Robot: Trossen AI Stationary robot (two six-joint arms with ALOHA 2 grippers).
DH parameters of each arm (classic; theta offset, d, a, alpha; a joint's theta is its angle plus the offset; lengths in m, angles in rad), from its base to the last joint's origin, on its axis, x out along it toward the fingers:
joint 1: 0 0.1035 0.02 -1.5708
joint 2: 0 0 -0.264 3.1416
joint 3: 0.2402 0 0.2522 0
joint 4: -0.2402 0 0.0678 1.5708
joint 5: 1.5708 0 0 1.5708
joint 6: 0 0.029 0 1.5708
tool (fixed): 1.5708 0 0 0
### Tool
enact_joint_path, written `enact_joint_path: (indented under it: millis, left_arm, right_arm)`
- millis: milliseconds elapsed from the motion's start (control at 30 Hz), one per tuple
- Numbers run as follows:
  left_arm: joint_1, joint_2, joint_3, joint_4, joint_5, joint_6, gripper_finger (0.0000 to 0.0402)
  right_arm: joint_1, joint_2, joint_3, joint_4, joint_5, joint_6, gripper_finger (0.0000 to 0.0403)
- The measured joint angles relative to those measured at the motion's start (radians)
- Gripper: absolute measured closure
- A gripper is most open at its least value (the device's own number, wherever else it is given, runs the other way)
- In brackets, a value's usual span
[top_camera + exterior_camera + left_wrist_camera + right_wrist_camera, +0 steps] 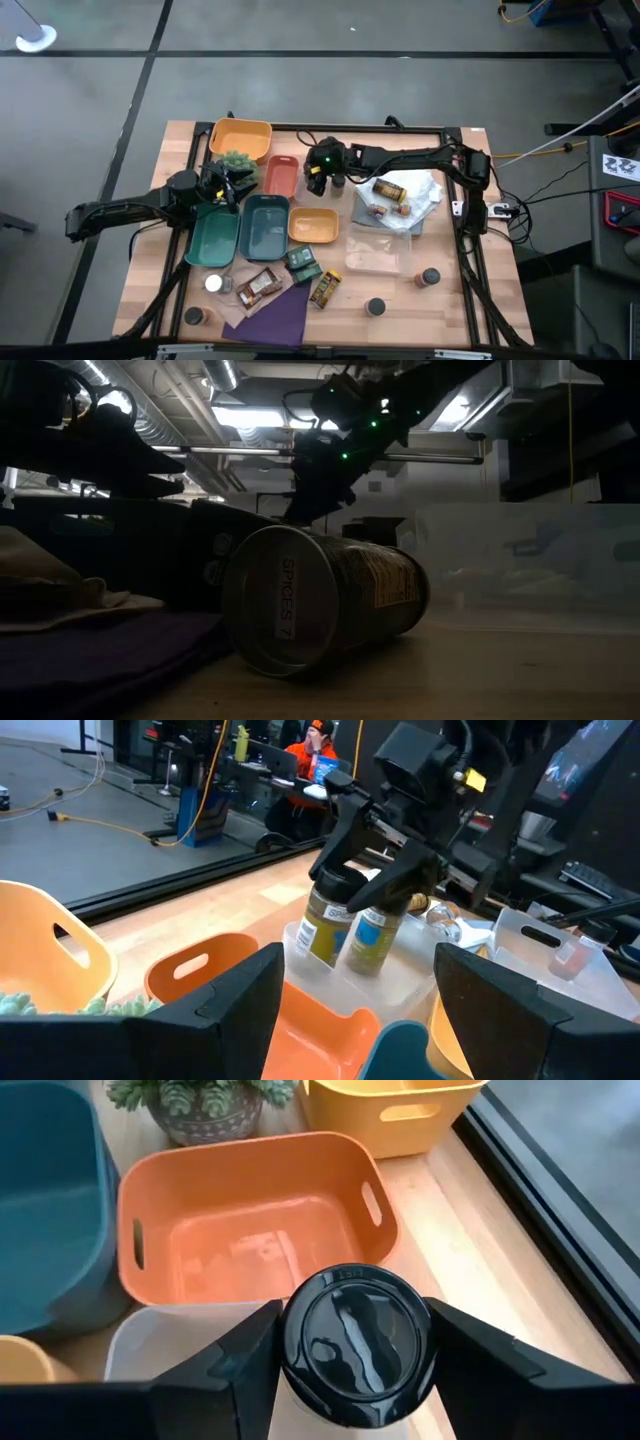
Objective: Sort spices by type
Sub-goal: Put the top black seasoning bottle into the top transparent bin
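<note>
Above clear tray [400,1005]: two spice jars [345,925] upright side by side, right gripper [352,1342] clamped on one (black lid [355,1342]). Beyond: one orange tray [255,1230], one yellow tray [390,1110], one plant [200,1100]. Left gripper [350,995] open, empty, near teal trays [240,228].

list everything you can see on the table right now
yellow tray: one, yellow, back left
plant: one, green, before the yellow tray
orange tray: one, red-orange, back middle
green tray: one, dark green, left
teal tray: one, teal, beside it
small tray: one, yellow-orange, centre
loose jars: at least four, mixed lids, front
packets: three, printed, front middle
purple cloth: one, front edge
held jar: one, black lid, in right end effector
left end effector: open, near plant
right end effector: closed on held jar
</note>
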Motion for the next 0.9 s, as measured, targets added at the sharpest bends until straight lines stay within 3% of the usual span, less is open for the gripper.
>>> enact_joint_path:
  millis: [533, 900]
  left_arm:
    - [0.000, 0.000, 0.000, 0.000, 0.000, 0.000, 0.0150]
    - [0.000, 0.000, 0.000, 0.000, 0.000, 0.000, 0.0150]
  right_arm:
    - [-0.006, 0.000, -0.059, 0.061, -0.004, 0.004, 0.0183]
    - [-0.005, 0.000, -0.059, 0.061, -0.004, 0.003, 0.0146]
